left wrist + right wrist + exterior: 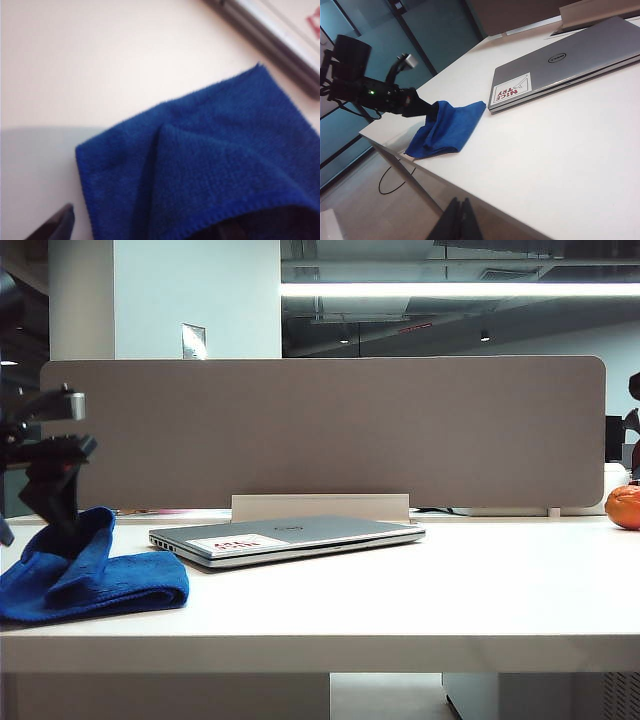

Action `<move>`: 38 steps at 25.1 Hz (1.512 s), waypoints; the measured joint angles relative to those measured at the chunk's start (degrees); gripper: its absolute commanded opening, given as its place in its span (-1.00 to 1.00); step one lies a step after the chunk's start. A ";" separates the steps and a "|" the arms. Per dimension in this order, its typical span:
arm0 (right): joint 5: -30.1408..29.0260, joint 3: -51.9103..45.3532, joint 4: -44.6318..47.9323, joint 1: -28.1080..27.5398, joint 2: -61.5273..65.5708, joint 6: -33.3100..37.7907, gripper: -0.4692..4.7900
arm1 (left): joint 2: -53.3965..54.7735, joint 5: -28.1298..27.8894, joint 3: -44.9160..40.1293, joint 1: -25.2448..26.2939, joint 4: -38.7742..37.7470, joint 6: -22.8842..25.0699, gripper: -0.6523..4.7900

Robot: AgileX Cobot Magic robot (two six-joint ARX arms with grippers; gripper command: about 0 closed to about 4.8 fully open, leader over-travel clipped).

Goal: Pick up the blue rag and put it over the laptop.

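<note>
The blue rag (90,575) lies bunched at the table's left end, one fold rising against my left gripper (55,490). In the left wrist view the rag (215,165) fills the space between the jaws of the left gripper (150,227). One dark finger (57,225) stands clear of the cloth and the other is hidden under the rag's edge, so the jaws are wide apart. The silver laptop (300,535) lies closed just right of the rag, white sticker (511,90) on its lid. My right gripper (460,210) is shut and hangs off the table's edge, away from both.
A grey partition panel (320,430) runs along the back of the white table (400,600). A pale stand (320,507) sits behind the laptop. An orange round object (624,507) rests at the far right. A black cable (390,180) loops on the floor.
</note>
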 measured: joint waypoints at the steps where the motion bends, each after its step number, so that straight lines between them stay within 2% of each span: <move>1: 0.02 0.00 0.00 0.00 0.00 -0.02 -0.82 | 1.05 0.00 0.00 0.00 0.02 0.00 0.49; 14: 0.04 0.00 0.00 0.00 0.00 -0.02 -0.82 | 5.90 -0.02 0.00 0.02 0.44 -0.02 0.45; 15: 0.02 0.00 0.00 0.00 0.00 -0.02 -0.82 | 6.43 -0.02 0.00 0.04 0.37 -0.02 0.39; 16: 0.04 0.00 0.00 0.00 0.00 -0.02 -0.82 | 6.56 -0.15 0.02 0.04 0.66 -0.02 0.24; 17: 0.04 0.00 0.00 0.00 0.00 0.00 -0.82 | 6.54 -0.15 0.02 0.04 0.74 0.00 -0.02; 19: 0.04 0.00 0.00 0.00 0.00 -0.02 -0.82 | 6.58 -0.13 0.04 0.04 1.07 -0.02 -0.36; 24: 0.04 0.00 0.00 0.00 0.00 -0.02 -0.82 | 6.56 -0.13 0.02 0.09 2.29 0.00 -0.78; 26: 0.04 0.00 0.00 0.00 0.00 -0.02 -0.82 | 6.56 0.20 0.02 0.09 3.26 0.00 -0.78; 31: 0.04 0.00 0.00 0.00 0.00 0.00 -0.82 | 3.63 6.80 0.02 0.09 8.35 -0.81 -0.78; 38: 0.04 0.00 -0.02 0.00 0.00 0.00 -0.82 | -2.97 13.11 0.37 0.07 17.90 -2.95 -0.78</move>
